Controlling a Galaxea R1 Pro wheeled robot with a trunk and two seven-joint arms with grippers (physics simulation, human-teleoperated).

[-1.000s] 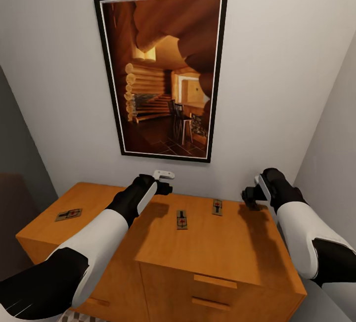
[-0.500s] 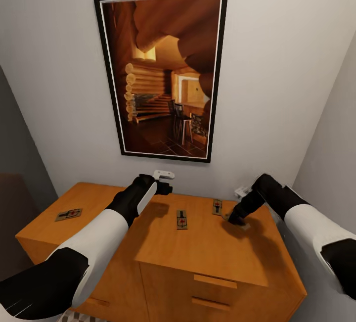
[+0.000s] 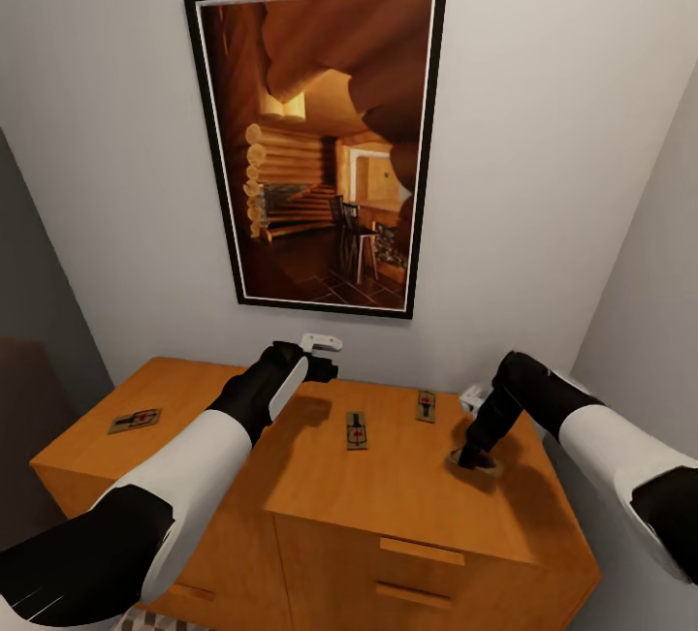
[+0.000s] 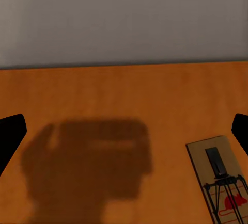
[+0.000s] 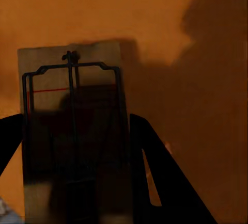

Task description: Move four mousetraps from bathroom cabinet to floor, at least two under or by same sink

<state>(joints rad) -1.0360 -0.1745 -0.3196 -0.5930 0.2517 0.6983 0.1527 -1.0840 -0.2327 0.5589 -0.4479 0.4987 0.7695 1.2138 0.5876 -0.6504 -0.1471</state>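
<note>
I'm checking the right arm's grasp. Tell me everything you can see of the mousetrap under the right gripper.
The mousetrap is a flat tan wooden board with a dark wire frame, a centre bar and a thin red line. It lies flat on the orange-brown cabinet top, near its right end. The right gripper points down at it, one dark finger on each side of the board. Contact cannot be told.

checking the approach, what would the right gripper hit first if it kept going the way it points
The mousetrap lying flat on the cabinet top. The right gripper points down at it, fingers either side of the board; whether they already touch is unclear.
</note>
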